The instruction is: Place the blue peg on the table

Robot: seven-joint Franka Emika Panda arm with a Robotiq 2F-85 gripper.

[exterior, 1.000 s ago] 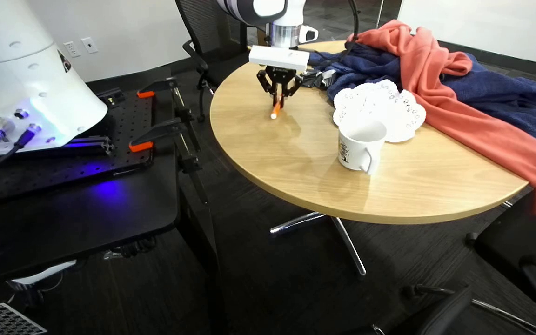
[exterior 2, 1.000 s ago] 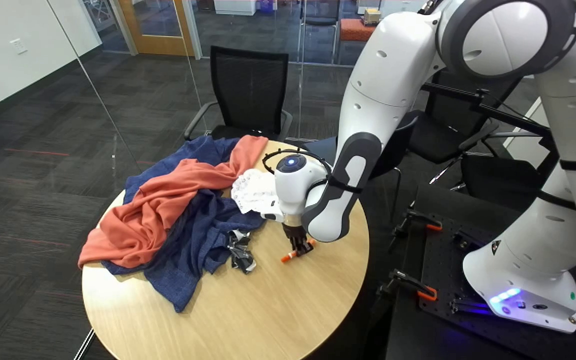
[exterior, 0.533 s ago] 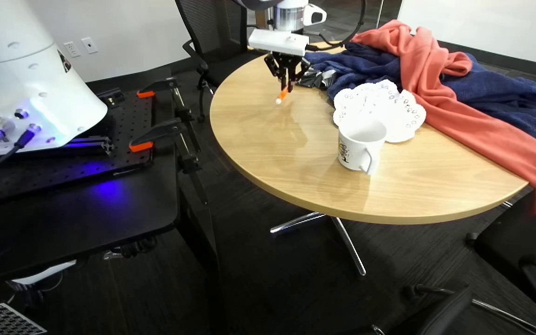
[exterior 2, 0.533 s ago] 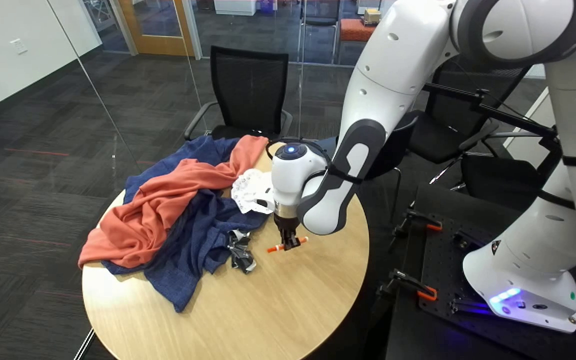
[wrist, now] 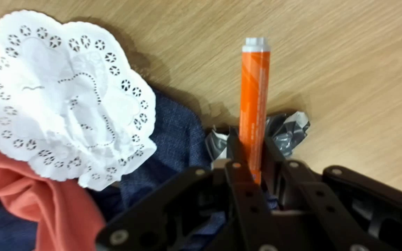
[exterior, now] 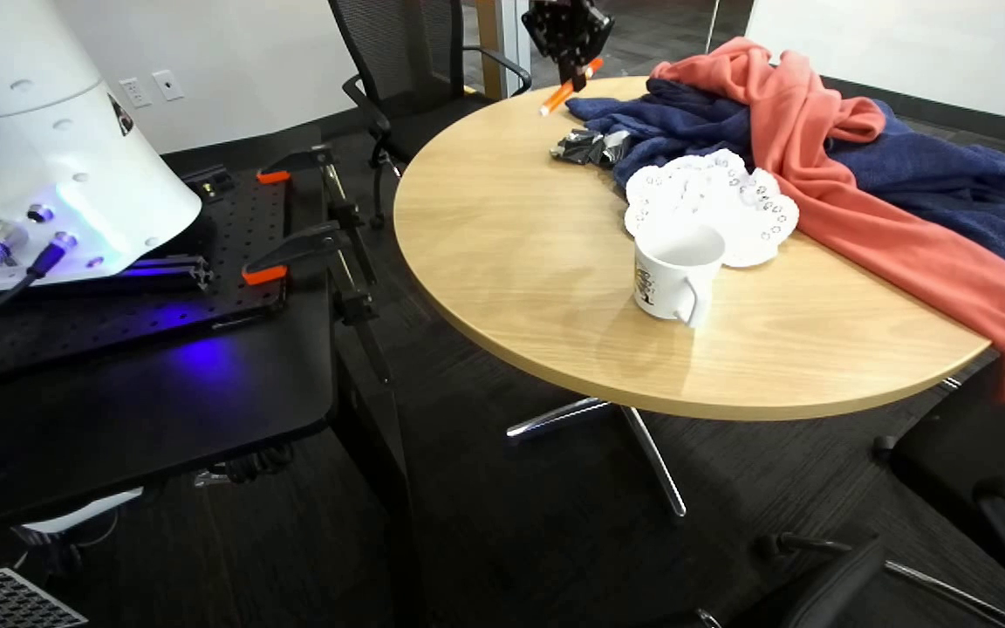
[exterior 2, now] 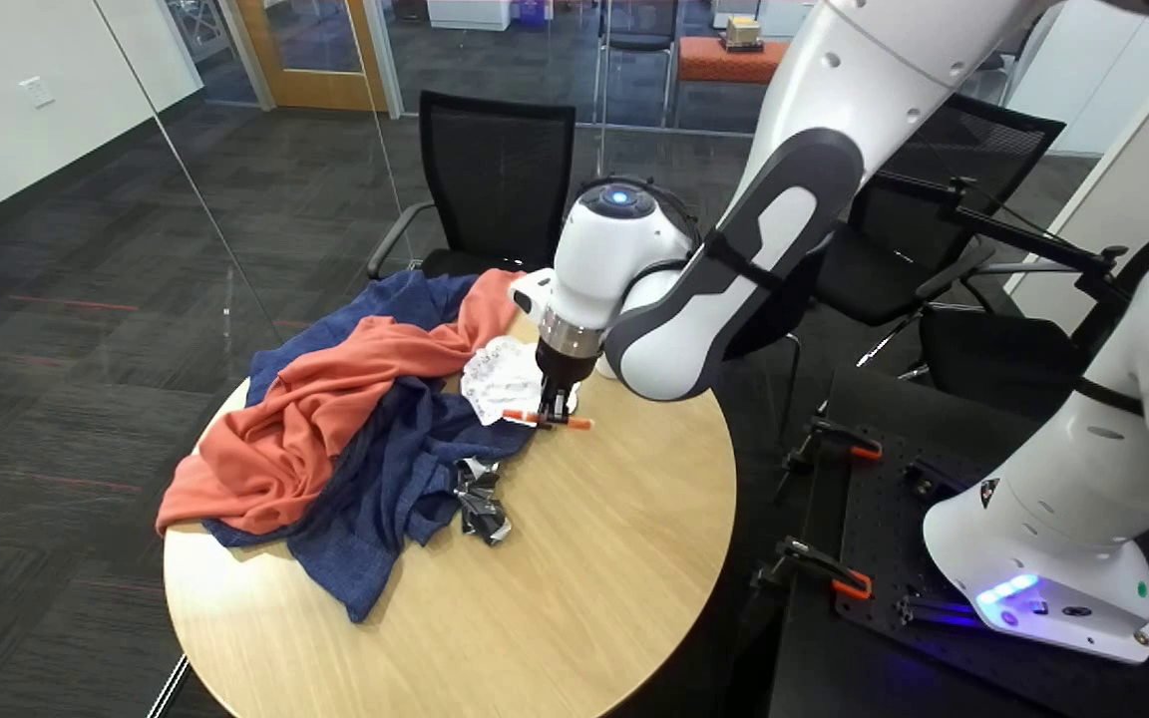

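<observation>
No blue peg shows in any view. My gripper (wrist: 252,138) is shut on an orange marker (wrist: 254,94) with a pale grey end, its two dark fingers on either side of it. The marker lies crosswise in the jaws and sticks out on both sides. It also shows in both exterior views (exterior: 558,98) (exterior 2: 521,415), held well above the round tan table (exterior: 502,235). The gripper (exterior: 576,77) stands near the top edge of that exterior view, and the table (exterior 2: 574,588) lies below it.
A white mug (exterior: 675,281) stands by a white paper doily (exterior: 734,214). A crumpled black-and-silver wrapper (exterior 2: 480,507) lies beside a navy cloth (exterior 2: 365,558) with a coral cloth (exterior 2: 285,429) over it. Chairs (exterior 2: 497,179) surround the table.
My gripper has risen away from the tabletop with the orange marker still in it, and has swung toward the doily side in an exterior view. The mug, doily, wrapper and cloths have not moved.
</observation>
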